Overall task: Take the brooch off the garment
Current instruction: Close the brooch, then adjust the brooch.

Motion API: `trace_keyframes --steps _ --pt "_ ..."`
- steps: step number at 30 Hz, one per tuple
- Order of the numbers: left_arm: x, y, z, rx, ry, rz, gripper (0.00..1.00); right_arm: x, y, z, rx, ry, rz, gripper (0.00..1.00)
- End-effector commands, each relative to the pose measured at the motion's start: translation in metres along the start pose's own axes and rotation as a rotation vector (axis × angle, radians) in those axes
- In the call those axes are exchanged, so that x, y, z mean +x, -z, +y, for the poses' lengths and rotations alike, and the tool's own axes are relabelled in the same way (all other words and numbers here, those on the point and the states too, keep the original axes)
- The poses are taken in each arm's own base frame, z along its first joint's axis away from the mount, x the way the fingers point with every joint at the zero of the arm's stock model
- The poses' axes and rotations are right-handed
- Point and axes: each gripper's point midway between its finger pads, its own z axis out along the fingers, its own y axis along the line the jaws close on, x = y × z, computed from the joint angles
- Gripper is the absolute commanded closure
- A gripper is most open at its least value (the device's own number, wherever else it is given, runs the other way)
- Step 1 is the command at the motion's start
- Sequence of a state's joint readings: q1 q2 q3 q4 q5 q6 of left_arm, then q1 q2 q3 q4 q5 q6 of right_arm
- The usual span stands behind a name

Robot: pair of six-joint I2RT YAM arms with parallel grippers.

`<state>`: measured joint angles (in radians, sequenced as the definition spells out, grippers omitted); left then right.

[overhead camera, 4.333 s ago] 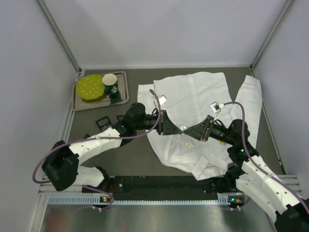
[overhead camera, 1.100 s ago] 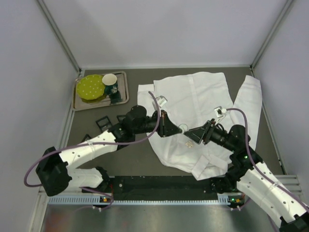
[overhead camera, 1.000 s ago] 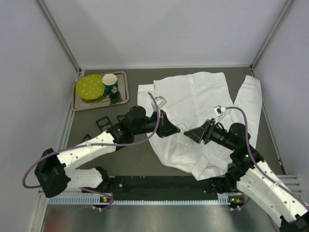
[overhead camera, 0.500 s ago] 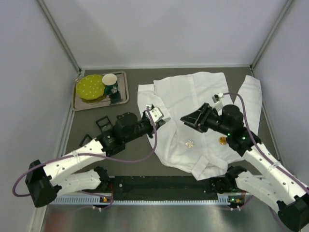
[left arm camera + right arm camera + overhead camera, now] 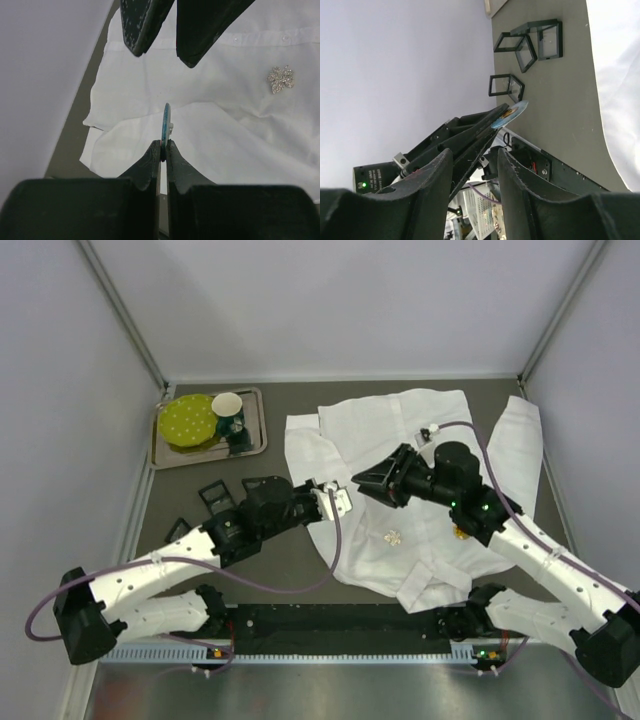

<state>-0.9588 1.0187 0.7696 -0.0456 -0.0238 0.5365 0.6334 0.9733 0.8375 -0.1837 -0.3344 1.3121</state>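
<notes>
**Brooch on shirt front, apart from both grippers**

The silvery brooch sits on the white shirt, on the front panel toward the arm bases. We see it touching neither tool. It lies off to the right of the left gripper, whose fingers are pressed on a thin blue disc held edge-up over the cloth. It lies nearer the bases than the right gripper, whose fingers are spread and hold nothing. The shirt lies creased on the dark table.
</notes>
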Motion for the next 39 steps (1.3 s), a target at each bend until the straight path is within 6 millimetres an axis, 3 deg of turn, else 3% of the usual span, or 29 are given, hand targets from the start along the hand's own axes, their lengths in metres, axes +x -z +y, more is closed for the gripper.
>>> trace_keyframes --steps 1,9,15,26,39 --pt "-0.020 0.001 0.016 -0.011 -0.156 -0.027 1.00 0.006 -0.006 0.023 -0.045 -0.033 0.032 0.59" --pt "-0.024 0.004 -0.002 0.019 -0.223 -0.141 1.00 0.010 -0.012 0.003 -0.010 -0.089 0.034 0.64" --pt "-0.021 -0.001 -0.012 0.036 -0.256 -0.133 1.00 0.014 -0.020 -0.008 0.015 -0.138 0.060 0.69" --pt "-0.018 0.002 -0.001 -0.049 -0.291 -0.106 1.00 0.013 -0.018 -0.032 0.067 -0.139 0.025 0.66" --pt "-0.019 0.000 -0.006 -0.040 -0.302 -0.108 1.00 0.019 -0.025 -0.029 0.042 -0.180 0.052 0.69"
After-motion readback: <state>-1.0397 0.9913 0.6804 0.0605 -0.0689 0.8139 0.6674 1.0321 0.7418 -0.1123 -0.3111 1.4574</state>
